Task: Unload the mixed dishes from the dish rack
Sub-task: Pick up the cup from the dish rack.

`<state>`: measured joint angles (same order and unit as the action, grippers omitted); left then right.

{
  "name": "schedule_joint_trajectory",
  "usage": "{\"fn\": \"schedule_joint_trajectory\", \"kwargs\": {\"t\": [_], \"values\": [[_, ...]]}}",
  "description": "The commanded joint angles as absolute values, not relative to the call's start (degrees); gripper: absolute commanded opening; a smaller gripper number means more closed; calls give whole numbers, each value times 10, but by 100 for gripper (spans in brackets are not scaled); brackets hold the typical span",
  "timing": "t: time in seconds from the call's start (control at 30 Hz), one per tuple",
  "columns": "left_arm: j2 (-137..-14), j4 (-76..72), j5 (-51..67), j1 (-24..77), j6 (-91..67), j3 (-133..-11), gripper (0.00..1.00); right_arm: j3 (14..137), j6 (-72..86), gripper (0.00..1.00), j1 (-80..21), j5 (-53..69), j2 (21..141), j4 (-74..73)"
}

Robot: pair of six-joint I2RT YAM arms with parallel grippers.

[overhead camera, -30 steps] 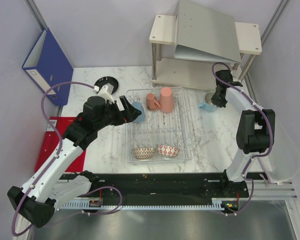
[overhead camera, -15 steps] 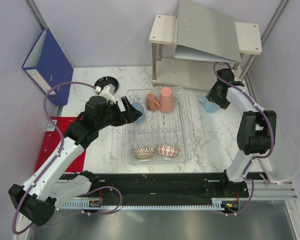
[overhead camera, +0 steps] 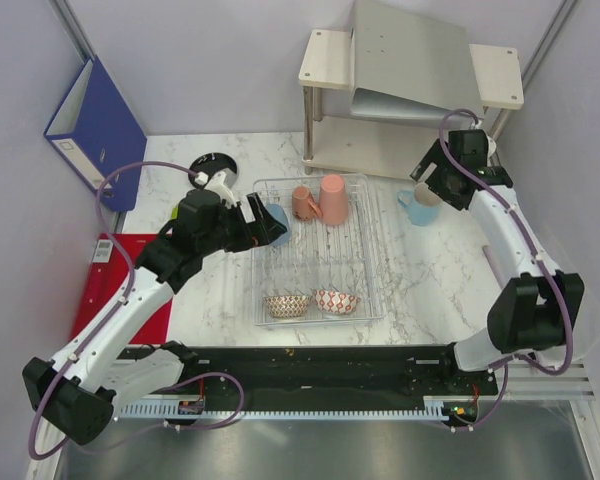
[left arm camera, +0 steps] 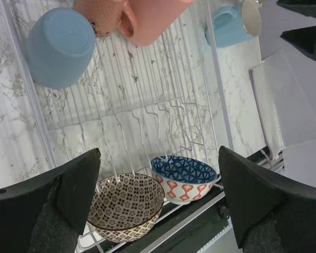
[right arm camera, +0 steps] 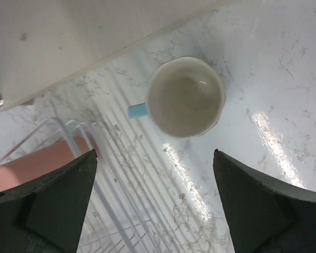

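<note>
The dish rack (overhead camera: pixel 370 262) holds an upturned light-blue cup (overhead camera: pixel 280 217), a salmon-pink mug (overhead camera: pixel 303 203) and a pink cup (overhead camera: pixel 332 198) at its far end. A brown-white bowl (overhead camera: pixel 288 305) and a red-white bowl (overhead camera: pixel 337 301) sit at its near end. My left gripper (overhead camera: pixel 263 223) hangs open over the rack's left side, above the rack (left arm camera: pixel 121 105), with both bowls (left arm camera: pixel 127 205) (left arm camera: pixel 184 176) showing between its fingers. A second light-blue cup (overhead camera: pixel 420 205) stands upright on the table right of the rack. My right gripper (overhead camera: pixel 435 178) is open above this cup (right arm camera: pixel 185 97), clear of it. A black plate (overhead camera: pixel 212 163) lies at the far left.
A beige two-tier shelf (overhead camera: pixel 410 90) stands at the back, close behind the right gripper. A blue binder (overhead camera: pixel 95 125) leans on the left wall, and a red sheet (overhead camera: pixel 105 290) lies under the left arm.
My right gripper opened, let go of the light-blue cup on the table and rose back towards the shelf. The left arm shifted only slightly.
</note>
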<state>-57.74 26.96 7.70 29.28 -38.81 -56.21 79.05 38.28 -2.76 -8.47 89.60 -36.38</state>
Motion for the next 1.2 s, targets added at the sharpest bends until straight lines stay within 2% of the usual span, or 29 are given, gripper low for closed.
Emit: {"fn": "schedule_joint_trajectory", "kwargs": {"t": [0.0,0.3,0.5,0.87,1.17], "values": [[-599,262,63,294,-357,-586,99,774,393,98,-55,-62,812,-341],[-695,246,29,294,-335,-622,99,563,362,98,-180,-45,598,-152],[-790,223,-46,316,-298,-708,99,467,327,96,-235,-48,524,-76],[-903,270,-184,317,-265,-809,99,413,294,95,-265,-53,501,-83],[-925,287,-156,316,-237,-776,97,405,293,95,-265,-54,521,-68]]}}
